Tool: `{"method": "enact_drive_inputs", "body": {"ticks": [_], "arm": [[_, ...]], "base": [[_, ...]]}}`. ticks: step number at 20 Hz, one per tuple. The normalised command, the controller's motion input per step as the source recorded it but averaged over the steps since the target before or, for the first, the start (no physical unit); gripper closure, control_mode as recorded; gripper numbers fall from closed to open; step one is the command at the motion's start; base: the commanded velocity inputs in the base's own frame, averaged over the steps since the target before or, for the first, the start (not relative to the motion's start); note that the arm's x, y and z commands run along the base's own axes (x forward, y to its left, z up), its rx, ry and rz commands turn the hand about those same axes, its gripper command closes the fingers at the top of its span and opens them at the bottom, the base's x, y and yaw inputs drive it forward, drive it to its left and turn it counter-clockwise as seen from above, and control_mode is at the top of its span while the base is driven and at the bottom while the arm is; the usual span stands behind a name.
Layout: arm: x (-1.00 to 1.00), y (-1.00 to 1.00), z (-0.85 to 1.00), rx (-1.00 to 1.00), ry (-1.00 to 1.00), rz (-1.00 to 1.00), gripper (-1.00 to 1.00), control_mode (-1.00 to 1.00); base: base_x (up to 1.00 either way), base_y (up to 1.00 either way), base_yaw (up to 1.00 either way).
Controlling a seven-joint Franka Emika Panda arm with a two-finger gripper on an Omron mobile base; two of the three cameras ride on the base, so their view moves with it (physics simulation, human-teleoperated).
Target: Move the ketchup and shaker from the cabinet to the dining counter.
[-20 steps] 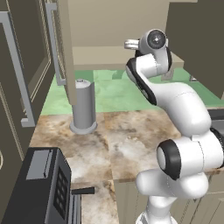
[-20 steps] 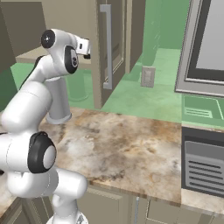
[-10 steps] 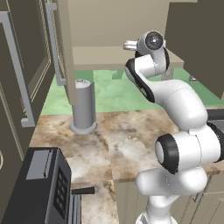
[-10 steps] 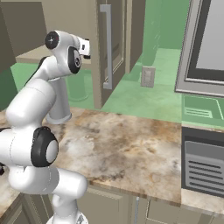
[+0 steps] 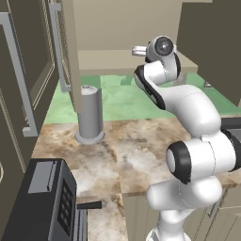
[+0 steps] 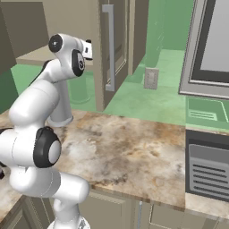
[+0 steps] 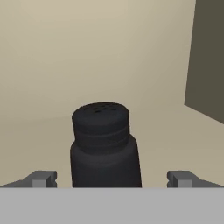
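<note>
The shaker (image 7: 105, 146), small and black with a holed top, stands upright on the tan shelf close in front of the hand. My gripper (image 7: 112, 179) is open, one fingertip (image 7: 41, 178) on each side of the shaker and apart from it. In the left base view the hand reaches into the open cabinet (image 5: 108, 61) at shelf height. The right base view shows the cabinet door (image 6: 117, 44) swung open beside the hand. The ketchup and the dining counter are out of view.
A tall grey cylinder (image 5: 89, 115) on a round base stands on the marble worktop (image 5: 127, 150) under the cabinet. A black appliance (image 5: 47, 197) sits at the near left. A dark built-in unit (image 6: 210, 165) is at the right, with a wall outlet (image 6: 151, 78) on the green backsplash.
The arm has pushed the hand slightly further into the cabinet. The jaws have stayed open.
</note>
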Motion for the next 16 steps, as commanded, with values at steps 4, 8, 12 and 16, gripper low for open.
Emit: {"method": "enact_drive_inputs", "body": {"ticks": [4, 8, 12, 16], "arm": [[0.07, 0.0, -0.03, 0.0, 0.0, 0.0, 1.0, -1.0], [0.02, 0.0, 0.0, 0.0, 0.0, 0.0, 1.0, -1.0], [0.0, 0.0, 0.0, 0.0, 0.0, 0.0, 1.0, -1.0], [0.0, 0.0, 0.0, 0.0, 0.0, 0.0, 1.0, -1.0]], "base": [[0.0, 0.0, 0.0], [0.0, 0.0, 0.0], [0.0, 0.0, 0.0], [0.0, 0.0, 0.0]]}}
